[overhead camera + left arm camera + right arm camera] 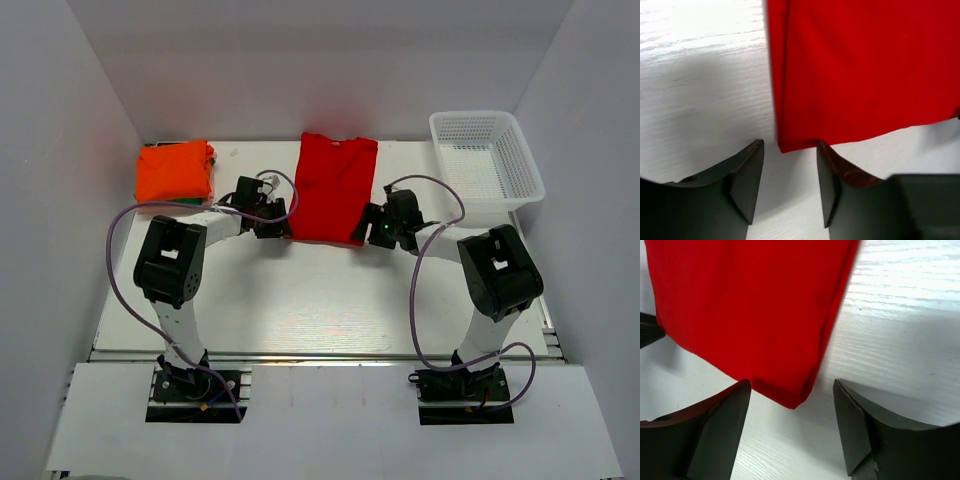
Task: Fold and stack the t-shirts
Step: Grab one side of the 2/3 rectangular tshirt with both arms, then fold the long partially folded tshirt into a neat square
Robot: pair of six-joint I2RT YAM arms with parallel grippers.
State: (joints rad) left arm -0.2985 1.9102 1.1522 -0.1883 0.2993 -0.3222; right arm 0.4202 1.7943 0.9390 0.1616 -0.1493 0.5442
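Observation:
A bright red t-shirt (333, 187) lies flat at the back middle of the table, folded into a long strip. My left gripper (275, 225) is at its near left corner and my right gripper (372, 230) at its near right corner. In the left wrist view the left gripper (790, 145) is open, and the corner of the red t-shirt (860, 70) reaches just between its fingertips. In the right wrist view the right gripper (791, 385) is open wider, with the rounded corner of the red t-shirt (750, 305) lying between its tips. A folded orange t-shirt (173, 172) lies on a green one (210, 155) at the back left.
A white mesh basket (470, 118) stands at the back right. The white table (300, 300) is walled on the left, back and right. Purple cables loop beside both arms.

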